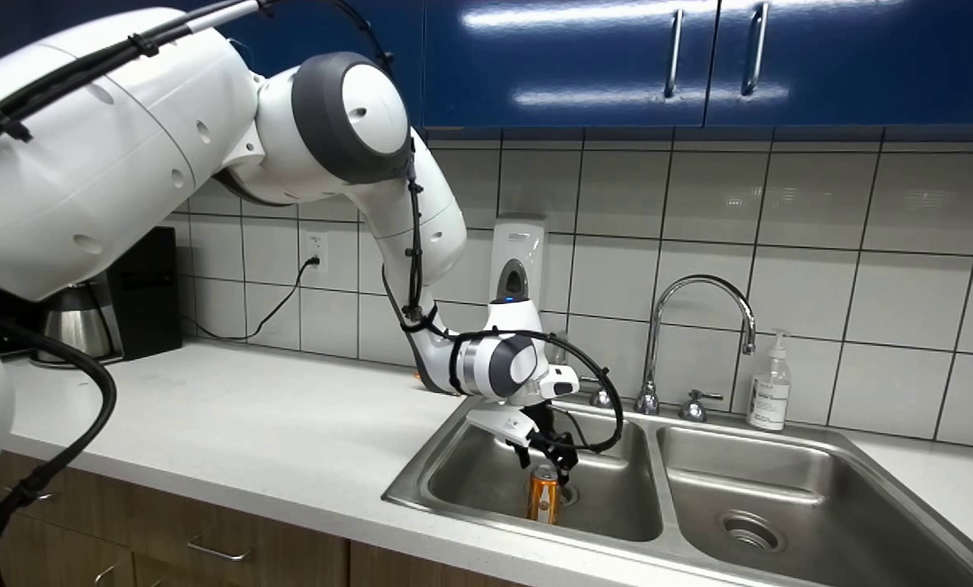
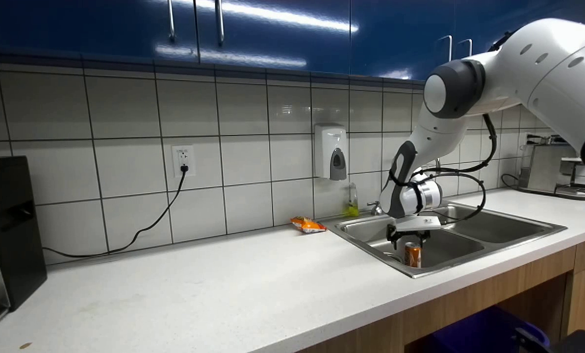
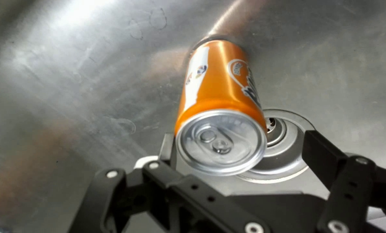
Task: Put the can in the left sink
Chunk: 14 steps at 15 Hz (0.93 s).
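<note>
The orange can (image 1: pixel 544 499) with a silvery top stands upright in the left sink (image 1: pixel 474 473), beside the round drain (image 3: pixel 285 149). It also shows in an exterior view (image 2: pixel 413 256) and in the wrist view (image 3: pixel 220 87). My gripper (image 3: pixel 244 152) is open, its fingers pointing down around the level of the can's top. In the wrist view the left fingertip is close against the can's rim; whether it touches I cannot tell. A wide gap lies between the can and the right fingertip. The gripper also shows above the can in both exterior views (image 1: pixel 545 458) (image 2: pixel 408 237).
The faucet (image 1: pixel 656 350) and its handles rise behind the sinks. The right basin (image 1: pixel 747 481) lies past a metal divider (image 1: pixel 664 481). A soap bottle (image 1: pixel 770 395) stands behind it. A wall dispenser (image 2: pixel 330 151) and an orange bag (image 2: pixel 308 225) are near the left sink.
</note>
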### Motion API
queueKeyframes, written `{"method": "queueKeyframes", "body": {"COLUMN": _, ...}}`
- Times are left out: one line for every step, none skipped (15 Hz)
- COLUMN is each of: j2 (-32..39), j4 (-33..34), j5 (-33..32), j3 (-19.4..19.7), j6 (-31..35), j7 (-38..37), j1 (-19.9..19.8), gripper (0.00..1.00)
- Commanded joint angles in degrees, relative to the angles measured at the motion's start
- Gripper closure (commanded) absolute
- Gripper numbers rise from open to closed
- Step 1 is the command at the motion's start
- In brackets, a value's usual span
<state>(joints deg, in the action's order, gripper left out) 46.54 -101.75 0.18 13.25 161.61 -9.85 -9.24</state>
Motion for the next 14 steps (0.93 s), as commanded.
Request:
{"method": "queueKeyframes", "body": {"j2": -1.9, "j4": 0.2, "j5": -0.2, "j3": 0.6, "j6": -1.7, "j7": 0.5, "j1": 1.0, "gripper": 0.0}}
{"method": "queueKeyframes", "body": {"j2": -2.1, "j4": 0.4, "j5": -0.3, "j3": 0.8, "j6": -1.7, "j7": 0.4, "j1": 1.3, "gripper": 0.0}}
{"method": "queueKeyframes", "body": {"j2": -2.3, "j4": 0.5, "j5": -0.4, "j3": 1.1, "j6": -1.7, "j7": 0.2, "j1": 1.6, "gripper": 0.0}}
{"method": "queueKeyframes", "body": {"j2": -2.5, "j4": 0.5, "j5": -0.6, "j3": 1.3, "j6": -1.7, "j7": 0.2, "j1": 1.9, "gripper": 0.0}}
{"method": "queueKeyframes", "body": {"j2": -2.7, "j4": 0.5, "j5": -0.8, "j3": 1.6, "j6": -1.6, "j7": 0.1, "j1": 2.1, "gripper": 0.0}}
{"method": "queueKeyframes", "body": {"j2": -3.0, "j4": 0.6, "j5": -1.0, "j3": 2.2, "j6": -1.7, "j7": -0.3, "j1": 2.6, "gripper": 0.0}}
{"method": "queueKeyframes", "body": {"j2": -3.4, "j4": 0.5, "j5": -0.9, "j3": 2.0, "j6": -1.5, "j7": 0.0, "j1": 2.5, "gripper": 0.0}}
{"method": "queueKeyframes", "body": {"j2": -3.8, "j4": 0.4, "j5": -1.2, "j3": 2.7, "j6": -1.4, "j7": -0.2, "j1": 3.1, "gripper": 0.0}}
{"method": "queueKeyframes", "body": {"j2": -4.1, "j4": 0.4, "j5": -1.5, "j3": 3.1, "j6": -1.5, "j7": -0.3, "j1": 3.5, "gripper": 0.0}}
{"method": "queueKeyframes", "body": {"j2": -4.8, "j4": 0.0, "j5": -1.5, "j3": 3.0, "j6": -1.5, "j7": 0.0, "j1": 3.7, "gripper": 0.0}}
{"method": "queueKeyframes", "body": {"j2": -5.6, "j4": -0.3, "j5": -1.5, "j3": 2.6, "j6": -1.6, "j7": 0.6, "j1": 3.5, "gripper": 0.0}}
{"method": "queueKeyframes", "body": {"j2": -6.2, "j4": -0.6, "j5": -1.6, "j3": 2.4, "j6": -1.8, "j7": 0.9, "j1": 3.6, "gripper": 0.0}}
{"method": "queueKeyframes", "body": {"j2": -7.2, "j4": -1.1, "j5": -1.4, "j3": 1.3, "j6": -2.1, "j7": 1.9, "j1": 3.1, "gripper": 0.0}}
{"method": "queueKeyframes", "body": {"j2": -8.3, "j4": -1.8, "j5": -1.2, "j3": 0.4, "j6": -3.0, "j7": 2.9, "j1": 2.9, "gripper": 0.0}}
